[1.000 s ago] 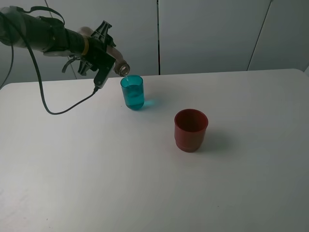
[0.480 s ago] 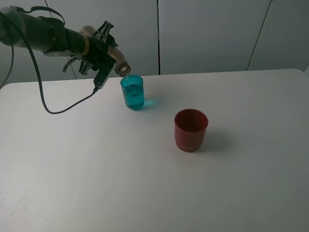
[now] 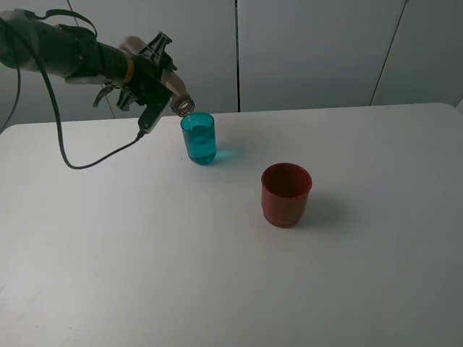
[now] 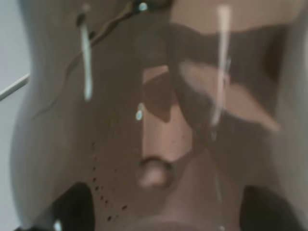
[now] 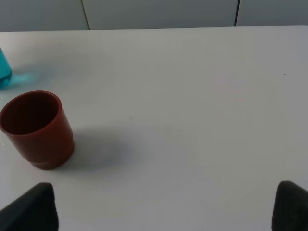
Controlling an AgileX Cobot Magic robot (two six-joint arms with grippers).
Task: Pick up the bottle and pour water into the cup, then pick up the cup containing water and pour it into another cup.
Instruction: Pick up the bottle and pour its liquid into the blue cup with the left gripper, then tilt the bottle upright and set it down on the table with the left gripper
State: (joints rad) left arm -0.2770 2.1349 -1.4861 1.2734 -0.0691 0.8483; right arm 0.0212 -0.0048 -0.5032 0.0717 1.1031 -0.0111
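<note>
My left gripper (image 3: 158, 81) is shut on the bottle (image 3: 176, 97), a brownish clear one held tilted with its open neck just above the rim of the cup (image 3: 198, 138). That teal cup stands at the back of the table and holds water. In the left wrist view the bottle (image 4: 159, 120) fills the frame, with dark fingertips (image 4: 72, 209) at its sides. Another cup (image 3: 286, 194), dark red and empty, stands to the right and nearer the front. The right wrist view shows the red cup (image 5: 36, 129), a sliver of the teal cup (image 5: 4, 71) and my right gripper (image 5: 161, 211) open over bare table.
A black cable (image 3: 87, 165) hangs from the left arm in a loop in front of the white table (image 3: 217, 275). Pale wall panels (image 3: 311, 50) stand behind the table's far edge. The right arm does not show in the exterior view.
The bottle's neck has drawn back slightly to the left above the teal cup. Both cups stand where they were.
</note>
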